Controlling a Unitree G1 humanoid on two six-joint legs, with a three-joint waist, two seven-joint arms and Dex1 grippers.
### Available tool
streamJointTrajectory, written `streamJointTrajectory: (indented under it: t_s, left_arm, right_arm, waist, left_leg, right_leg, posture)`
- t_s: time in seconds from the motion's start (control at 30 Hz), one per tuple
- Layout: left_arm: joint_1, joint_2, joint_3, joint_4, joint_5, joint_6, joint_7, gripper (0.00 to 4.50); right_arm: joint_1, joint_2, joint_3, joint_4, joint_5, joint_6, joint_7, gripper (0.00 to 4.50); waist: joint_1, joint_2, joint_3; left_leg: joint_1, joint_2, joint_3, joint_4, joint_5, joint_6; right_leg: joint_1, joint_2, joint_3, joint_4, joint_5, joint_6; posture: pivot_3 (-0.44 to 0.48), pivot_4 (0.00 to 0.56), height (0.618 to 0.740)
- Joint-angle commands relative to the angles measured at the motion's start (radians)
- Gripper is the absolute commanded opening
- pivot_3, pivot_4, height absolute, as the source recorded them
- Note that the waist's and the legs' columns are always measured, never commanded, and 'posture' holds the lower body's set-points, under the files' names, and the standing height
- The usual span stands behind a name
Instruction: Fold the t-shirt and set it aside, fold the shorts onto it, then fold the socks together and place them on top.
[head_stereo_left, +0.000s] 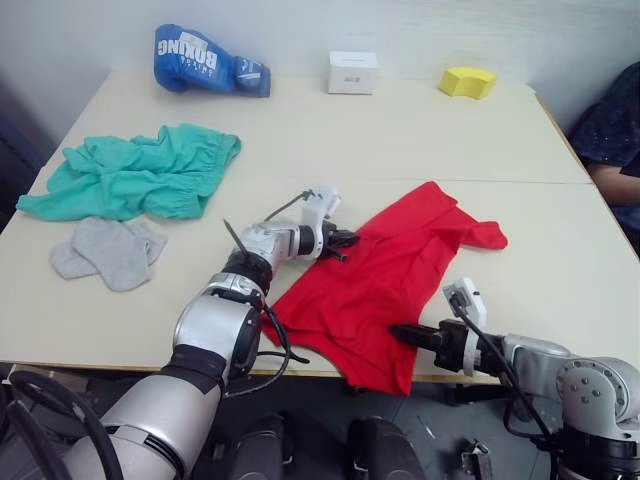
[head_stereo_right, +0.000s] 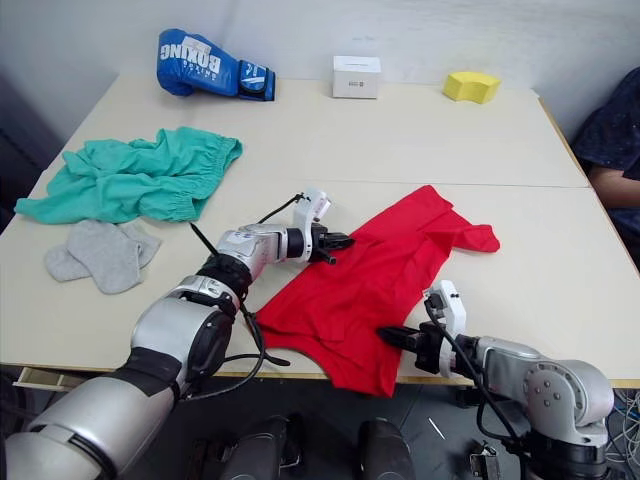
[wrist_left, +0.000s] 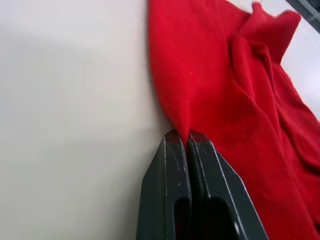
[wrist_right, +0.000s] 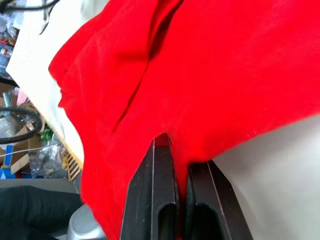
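Beige table (head_stereo_left: 400, 150) against a pale wall (head_stereo_left: 400, 30); t-shirt (head_stereo_left: 390, 270) overhangs its edge.

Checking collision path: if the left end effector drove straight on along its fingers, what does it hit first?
The t-shirt itself: the left end effector is already shut on its edge, and the fingers point across the red cloth. Beyond that, likely just bare table, though depth is hard to judge.

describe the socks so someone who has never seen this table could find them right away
On the long beige table, look to the robot's near left, just in front of the crumpled teal-green fabric shorts. The two small light grey ankle socks lie there overlapping, far smaller than any other garment.
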Motion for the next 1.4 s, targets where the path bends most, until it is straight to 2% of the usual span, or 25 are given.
streamJointTrajectory:
  t_s: [0.03, 0.2, 0.3, 0.57, 0.73, 0.83, 0.9, 0.97, 1.1, 1.13, 1.2, 1.23, 1.3, 1.4]
  left_arm:
    - [0.069, 0.054, 0.084, -0.166, -0.077, 0.056, 0.041, 0.00]
    - [0.218, 0.091, 0.157, -0.407, -0.135, 0.136, 0.141, 0.00]
    - [0.267, 0.105, 0.197, -0.468, -0.158, 0.125, 0.195, 0.00]
    - [0.242, 0.167, 0.234, -0.364, -0.161, 0.024, 0.221, 0.00]
    - [0.220, 0.204, 0.177, -0.288, -0.131, 0.003, 0.150, 0.00]
    - [0.230, 0.226, 0.181, -0.301, -0.141, 0.051, 0.164, 0.67]
    - [0.254, 0.238, 0.166, -0.348, -0.134, 0.070, 0.161, 1.27]
    - [0.333, 0.276, 0.101, -0.486, -0.092, 0.069, 0.120, 1.89]
    - [0.548, 0.424, -0.012, -0.844, -0.031, 0.034, 0.010, 3.18]
    - [0.577, 0.450, -0.022, -0.883, -0.024, 0.022, 0.000, 3.49]
    - [0.653, 0.537, -0.060, -0.931, 0.037, -0.126, -0.053, 4.16]
    - [0.692, 0.590, -0.080, -0.931, 0.079, -0.225, -0.079, 4.43]
    - [0.737, 0.682, -0.118, -0.893, 0.162, -0.420, -0.106, 4.49]
    - [0.732, 0.737, -0.144, -0.797, 0.217, -0.644, -0.108, 4.49]
  right_arm:
    - [-0.081, -0.042, 0.047, 0.064, -0.029, -0.074, 0.043, 0.01]
    - [-0.228, -0.057, 0.157, 0.222, -0.098, -0.172, 0.110, 0.01]
    - [-0.310, -0.039, 0.218, 0.326, -0.151, -0.248, 0.148, 0.01]
    - [-0.428, 0.046, 0.330, 0.538, -0.283, -0.439, 0.220, 0.01]
    - [-0.448, 0.055, 0.357, 0.594, -0.342, -0.497, 0.246, 0.01]
    - [-0.435, 0.047, 0.332, 0.537, -0.316, -0.520, 0.294, 0.69]
    - [-0.417, 0.023, 0.334, 0.503, -0.327, -0.548, 0.319, 1.38]
    - [-0.372, -0.045, 0.349, 0.454, -0.370, -0.618, 0.368, 2.07]
    - [-0.270, -0.229, 0.388, 0.424, -0.553, -0.997, 0.519, 3.54]
    - [-0.263, -0.242, 0.387, 0.434, -0.570, -1.062, 0.541, 3.86]
    - [-0.250, -0.268, 0.383, 0.478, -0.616, -1.228, 0.586, 4.50]
    - [-0.246, -0.282, 0.388, 0.525, -0.654, -1.343, 0.609, 4.50]
    - [-0.257, -0.303, 0.412, 0.653, -0.764, -1.627, 0.618, 4.50]
    - [-0.318, -0.272, 0.424, 0.848, -0.843, -1.929, 0.585, 4.50]
  waist:
    - [-0.014, 0.000, 0.000]
    - [-0.015, 0.000, 0.000]
    - [-0.014, 0.000, 0.000]
    - [-0.014, 0.000, 0.000]
    - [-0.015, 0.000, 0.000]
    - [-0.015, 0.000, 0.000]
    - [-0.017, 0.000, 0.000]
    - [-0.019, 0.000, 0.000]
    - [-0.023, 0.000, 0.000]
    - [-0.025, 0.000, 0.000]
    - [-0.027, 0.000, 0.000]
    - [-0.027, 0.000, 0.000]
    - [-0.022, 0.000, 0.000]
    - [-0.021, 0.001, 0.000]
  left_leg:
    - [0.000, 0.000, 0.000, 0.000, 0.000, -0.001]
    - [0.000, 0.000, 0.000, 0.000, 0.004, -0.007]
    - [0.000, 0.000, 0.000, 0.001, 0.005, -0.007]
    - [0.000, -0.001, 0.000, 0.001, 0.005, -0.006]
    - [0.000, -0.001, 0.001, 0.002, 0.005, -0.006]
    - [0.000, -0.001, 0.001, 0.002, 0.005, -0.006]
    - [0.000, -0.001, 0.001, 0.001, 0.005, -0.006]
    - [0.000, -0.001, 0.001, 0.000, 0.005, -0.007]
    - [0.001, -0.001, 0.004, -0.002, 0.004, -0.008]
    - [0.001, 0.000, 0.005, -0.002, 0.004, -0.008]
    - [0.003, 0.001, 0.006, -0.002, 0.004, -0.009]
    - [0.004, 0.001, 0.007, -0.002, 0.004, -0.009]
    - [0.006, 0.002, 0.007, -0.004, 0.003, -0.014]
    - [0.006, 0.002, 0.007, -0.004, 0.002, -0.016]
  right_leg:
    - [0.000, 0.000, 0.000, 0.000, 0.000, 0.000]
    - [0.000, 0.001, 0.000, 0.001, 0.000, 0.000]
    - [0.000, 0.000, 0.000, 0.001, 0.000, 0.000]
    - [0.001, 0.001, -0.002, 0.001, 0.000, 0.001]
    - [0.001, 0.001, -0.007, 0.002, 0.001, 0.002]
    - [0.000, 0.001, -0.007, 0.002, 0.001, 0.002]
    - [0.000, 0.001, -0.007, 0.002, 0.001, 0.002]
    - [0.000, 0.001, -0.007, 0.002, 0.001, 0.002]
    - [0.000, 0.002, -0.005, 0.002, 0.001, 0.002]
    - [0.000, 0.002, -0.004, 0.001, 0.001, 0.002]
    - [0.000, 0.002, -0.003, -0.002, 0.001, 0.002]
    - [0.000, 0.003, -0.002, -0.002, 0.001, 0.002]
    - [0.001, 0.002, -0.001, -0.001, 0.001, 0.002]
    - [0.001, 0.000, 0.000, -0.001, 0.002, 0.001]
  posture:
    - [0.000, 0.150, 0.740]
    - [0.000, 0.150, 0.740]
    - [0.000, 0.150, 0.740]
    - [0.000, 0.150, 0.740]
    - [0.000, 0.150, 0.740]
    - [0.000, 0.150, 0.740]
    - [0.000, 0.150, 0.740]
    - [0.000, 0.150, 0.740]
    - [0.000, 0.150, 0.740]
    - [0.000, 0.150, 0.740]
    - [0.000, 0.150, 0.740]
    - [0.000, 0.150, 0.740]
    - [0.000, 0.150, 0.740]
    - [0.000, 0.150, 0.740]
